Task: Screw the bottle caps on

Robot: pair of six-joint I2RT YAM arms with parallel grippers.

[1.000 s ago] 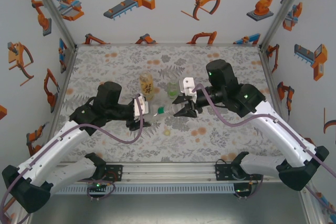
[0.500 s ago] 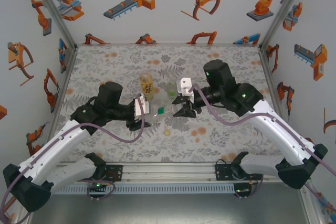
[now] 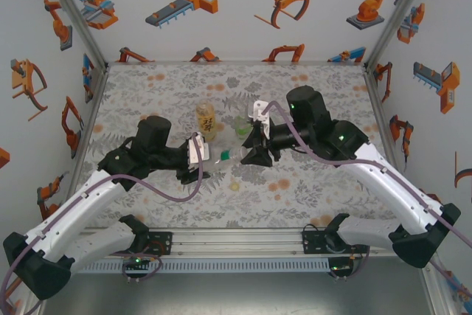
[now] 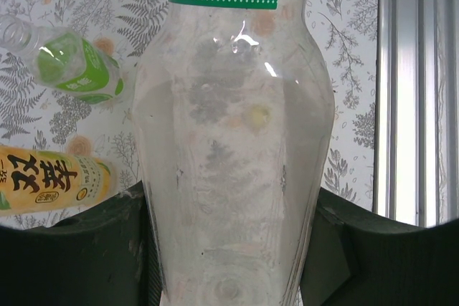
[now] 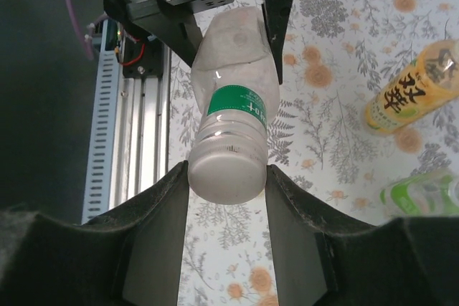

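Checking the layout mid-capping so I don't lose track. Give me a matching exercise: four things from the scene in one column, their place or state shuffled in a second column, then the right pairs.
1. slim bottle
2. amber bottle
3. pale yellow cap
4. whitish cap

A. lying loose on the table
B. between the fingers of the right gripper
C. base clamped in the left gripper
D. standing on the table

Pairs: 1-C, 2-D, 3-A, 4-B
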